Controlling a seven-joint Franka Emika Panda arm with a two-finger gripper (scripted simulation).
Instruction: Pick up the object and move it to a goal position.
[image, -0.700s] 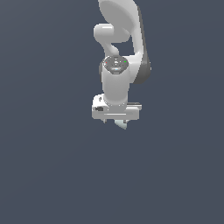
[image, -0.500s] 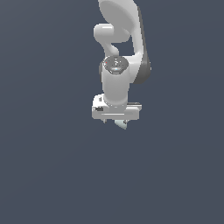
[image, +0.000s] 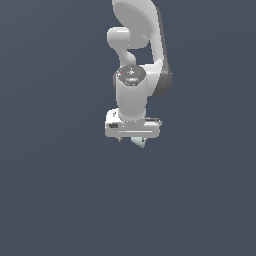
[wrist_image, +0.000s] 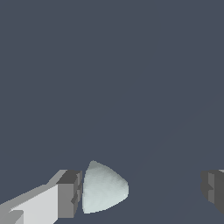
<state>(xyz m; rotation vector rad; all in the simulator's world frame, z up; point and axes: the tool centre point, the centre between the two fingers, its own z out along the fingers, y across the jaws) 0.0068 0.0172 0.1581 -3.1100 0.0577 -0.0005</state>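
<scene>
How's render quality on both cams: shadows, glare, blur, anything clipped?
Exterior view: flat, even light, no cast shadows on the uniform dark background; the arm hides only the upper part of the object, leaving a pale wedge. Wrist view: sharp, no glare, soft shading on the object; one finger beside it, the other cut off by the frame edge, gripper open.

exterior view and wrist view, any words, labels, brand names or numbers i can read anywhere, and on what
None can be read in either view.
Gripper: a small dark mark on its white body, too small to read.
Arm: tiny coloured dots on the round joint cap, no legible text.
Object: plain pale grey-green, no marking.
Grey background: blank.
</scene>
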